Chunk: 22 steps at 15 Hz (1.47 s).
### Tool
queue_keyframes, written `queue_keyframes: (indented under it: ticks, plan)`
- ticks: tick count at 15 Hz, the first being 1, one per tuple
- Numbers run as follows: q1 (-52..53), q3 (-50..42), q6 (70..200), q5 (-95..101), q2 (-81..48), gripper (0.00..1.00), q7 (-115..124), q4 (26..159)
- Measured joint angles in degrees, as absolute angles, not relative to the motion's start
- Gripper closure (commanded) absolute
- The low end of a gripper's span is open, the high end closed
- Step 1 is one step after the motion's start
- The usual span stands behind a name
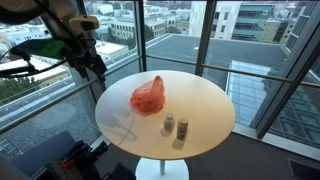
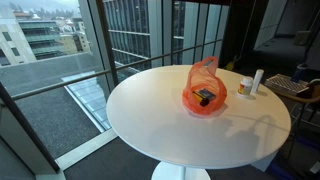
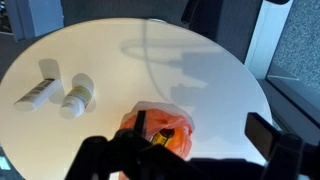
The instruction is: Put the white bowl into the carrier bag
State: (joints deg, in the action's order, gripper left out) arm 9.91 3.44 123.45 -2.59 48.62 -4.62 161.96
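An orange carrier bag (image 1: pixel 148 96) lies on the round white table (image 1: pixel 205 100); it shows in both exterior views (image 2: pixel 204 90) and in the wrist view (image 3: pixel 160 130). Its mouth is open and something dark and yellow sits inside. No white bowl shows in any view. My gripper (image 1: pixel 93 62) hangs above and beyond the table's edge, apart from the bag. In the wrist view the gripper (image 3: pixel 200 128) is open and empty, with the bag by its left finger.
Two small bottles (image 1: pixel 175 127) stand on the table beside the bag; they also show in an exterior view (image 2: pixel 252 84) and in the wrist view (image 3: pixel 60 94). Glass walls with metal frames (image 2: pixel 100 50) surround the table. A chair with a checkered board on it stands close by.
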Motion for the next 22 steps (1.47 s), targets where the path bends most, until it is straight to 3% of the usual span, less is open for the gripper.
queue_keyframes:
  ticks: [14,22]
  plan:
    - [9.91,3.44,123.44,-2.59,46.3,0.0,-4.39,159.86]
    - [7.62,5.08,121.79,-2.3,33.6,0.0,1.86,148.5]
